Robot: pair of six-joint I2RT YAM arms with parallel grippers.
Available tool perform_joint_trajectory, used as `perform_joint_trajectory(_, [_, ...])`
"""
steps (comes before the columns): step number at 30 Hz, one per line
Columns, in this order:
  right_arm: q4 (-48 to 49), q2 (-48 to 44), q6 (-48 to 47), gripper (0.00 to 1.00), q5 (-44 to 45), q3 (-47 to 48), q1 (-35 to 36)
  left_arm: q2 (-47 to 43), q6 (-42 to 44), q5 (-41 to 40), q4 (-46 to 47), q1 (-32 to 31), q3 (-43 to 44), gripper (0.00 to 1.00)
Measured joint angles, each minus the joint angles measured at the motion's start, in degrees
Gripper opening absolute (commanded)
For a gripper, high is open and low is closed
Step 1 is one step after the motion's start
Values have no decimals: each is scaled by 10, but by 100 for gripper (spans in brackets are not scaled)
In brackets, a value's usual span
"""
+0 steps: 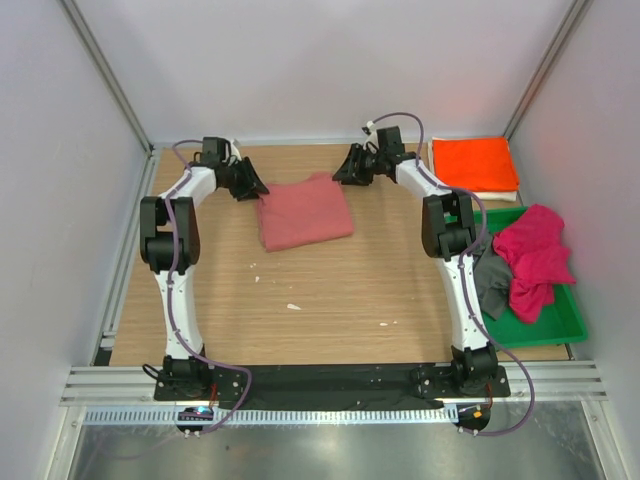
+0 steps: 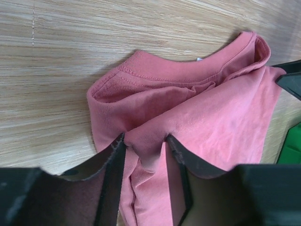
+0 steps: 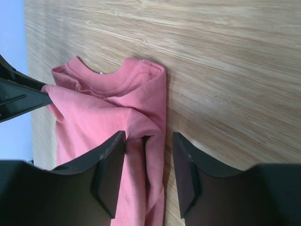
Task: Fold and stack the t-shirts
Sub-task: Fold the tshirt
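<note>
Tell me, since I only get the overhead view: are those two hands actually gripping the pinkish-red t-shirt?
Observer: The left hand has a ridge of the salmon-red t-shirt bunched between its fingers, touching both.
Operator: And the right one?
Observer: The right hand stands open. Cloth brushes one finger, and the bare wooden table shows beside the other.
Operator: Which end of the shirt are they at?
Observer: The neck end. Its ribbed collar lies just beyond them.
</note>
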Motion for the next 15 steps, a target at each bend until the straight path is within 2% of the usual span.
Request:
perform_joint_trajectory(1, [0, 1, 0, 45, -2, 0, 0, 0, -1, 0, 0, 0, 0, 37])
perform_joint_trajectory(4, [4, 3, 4, 14, -11, 0, 0, 0, -6, 0, 1, 0, 1, 28])
perform_joint_trajectory(5, [7, 3, 9, 2, -16, 0, 0, 0, -7, 0, 1, 0, 1, 19])
perform_joint_trajectory(7, [12, 3, 18, 1, -23, 0, 0, 0, -11, 0, 2, 0, 2, 10])
perform_joint_trajectory(8, [16, 3, 22, 1, -24, 0, 1, 0, -10, 0, 1, 0, 2, 0])
perform_joint_trajectory(15, [34, -25, 30, 1, -12, -38, 3, -23, -12, -2, 2, 3, -21, 0])
